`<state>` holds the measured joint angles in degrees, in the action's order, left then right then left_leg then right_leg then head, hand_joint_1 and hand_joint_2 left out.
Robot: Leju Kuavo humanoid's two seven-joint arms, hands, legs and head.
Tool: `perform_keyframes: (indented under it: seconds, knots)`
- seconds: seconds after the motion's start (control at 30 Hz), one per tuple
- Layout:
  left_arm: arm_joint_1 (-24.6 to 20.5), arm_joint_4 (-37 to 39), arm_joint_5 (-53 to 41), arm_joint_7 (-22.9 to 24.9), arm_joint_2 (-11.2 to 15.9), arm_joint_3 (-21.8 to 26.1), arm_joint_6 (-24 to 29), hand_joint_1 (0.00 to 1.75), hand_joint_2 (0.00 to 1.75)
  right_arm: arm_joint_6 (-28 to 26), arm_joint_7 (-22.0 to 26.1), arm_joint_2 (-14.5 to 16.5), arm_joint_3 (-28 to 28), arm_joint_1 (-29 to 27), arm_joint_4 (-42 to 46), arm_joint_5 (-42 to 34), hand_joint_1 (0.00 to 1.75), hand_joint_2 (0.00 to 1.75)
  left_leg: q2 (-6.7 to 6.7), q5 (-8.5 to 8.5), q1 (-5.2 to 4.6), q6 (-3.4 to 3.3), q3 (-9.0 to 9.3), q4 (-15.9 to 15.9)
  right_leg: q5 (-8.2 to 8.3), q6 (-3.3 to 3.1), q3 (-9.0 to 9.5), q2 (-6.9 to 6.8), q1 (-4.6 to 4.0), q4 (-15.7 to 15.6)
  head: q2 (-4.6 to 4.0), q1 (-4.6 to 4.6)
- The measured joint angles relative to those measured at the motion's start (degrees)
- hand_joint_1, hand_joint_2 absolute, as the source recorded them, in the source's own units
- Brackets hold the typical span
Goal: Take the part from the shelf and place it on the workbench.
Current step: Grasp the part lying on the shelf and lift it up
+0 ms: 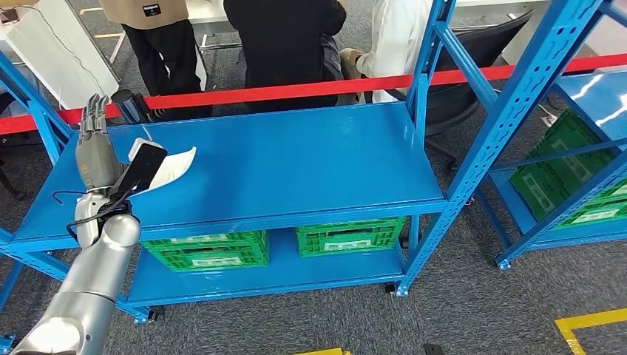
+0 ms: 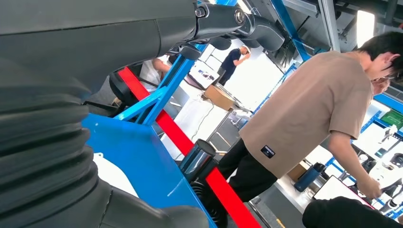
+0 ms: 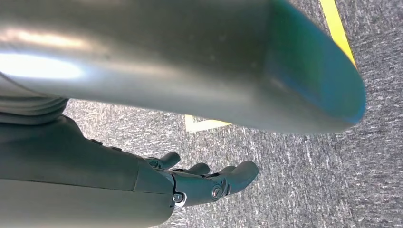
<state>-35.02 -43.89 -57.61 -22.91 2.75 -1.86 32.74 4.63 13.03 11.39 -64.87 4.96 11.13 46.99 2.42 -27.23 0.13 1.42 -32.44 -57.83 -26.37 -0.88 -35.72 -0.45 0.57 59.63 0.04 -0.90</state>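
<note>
The white part [image 1: 168, 167] lies flat on the blue shelf [image 1: 296, 163], just right of the left hand [image 1: 95, 151]; its long side runs away to the right; those fingers [image 1: 92, 115] point up, straight, holding nothing; the right hand [image 3: 199, 183] hangs low over the floor, loosely curled, holding nothing, so the left is nearer.

Part [image 1: 171, 167] on shelf [image 1: 296, 166], far left.

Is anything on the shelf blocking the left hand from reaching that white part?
Nothing visible does. The left hand is raised over the blue shelf, right beside the white part, fingers pointing up. No other object lies between them.
</note>
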Motion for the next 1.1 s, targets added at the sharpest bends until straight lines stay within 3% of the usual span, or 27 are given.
perform_keyframes:
  seconds: [0.17, 0.37, 0.53, 0.7, 0.93, 1.1]
  knots:
    - [0.00, 0.26, -0.42, 0.02, 0.01, -0.03, 0.54, 0.00, 1.75, -0.01, -0.05, 0.00, 0.00, 0.00, 0.00, 0.05, 0.00, 0.00, -0.01, 0.00, -0.10, 0.00, -0.03, -0.08, 0.03, 0.04, 0.05, -0.01, 0.07, -0.02, 0.01, 0.00]
    - [0.01, 0.39, -4.19, -0.07, 0.15, -0.91, 5.81, 0.00, 1.75, -0.15, -0.68, 0.00, 0.00, -0.01, 0.00, 1.04, 0.00, 0.00, -0.05, -0.05, -0.20, -0.07, -0.08, -0.18, 0.08, 0.12, 0.08, -0.01, 0.18, -0.07, 0.01, 0.00]
    - [0.01, 0.39, -4.59, -0.10, 0.26, -1.42, 6.10, 0.00, 1.75, -0.19, -0.73, 0.00, 0.00, -0.02, 0.00, 1.07, 0.00, 0.00, -0.05, -0.06, -0.23, -0.09, -0.10, -0.20, 0.09, 0.14, 0.08, -0.01, 0.24, -0.09, 0.00, 0.00]
    - [-0.12, -1.98, -13.43, -5.10, 0.01, -1.20, 7.22, 0.00, 1.75, -0.19, -0.23, 0.00, 0.00, -0.02, 0.00, 1.63, 0.00, 0.00, -0.12, -0.06, -0.24, -0.10, -0.13, -0.27, 0.10, 0.16, 0.07, -0.03, 0.23, -0.09, 0.01, 0.00]
    - [-6.69, 1.61, -25.03, -5.08, -1.57, -1.54, 7.36, 0.00, 1.75, -0.05, 0.02, 0.05, 0.02, 0.09, 0.00, 2.03, 0.00, 0.00, -0.20, -0.06, -0.24, -0.10, -0.13, -0.32, 0.14, 0.22, 0.10, -0.05, 0.24, -0.09, 0.00, 0.01]
    - [-13.15, 12.33, -28.96, -0.37, -2.17, -5.34, -0.90, 0.00, 1.75, 0.04, -0.29, 0.41, 0.01, 0.13, -0.02, 2.08, 0.00, 0.00, -0.21, -0.02, -0.24, -0.14, -0.13, -0.34, 0.20, 0.27, 0.14, -0.05, 0.25, -0.09, 0.00, -0.01]
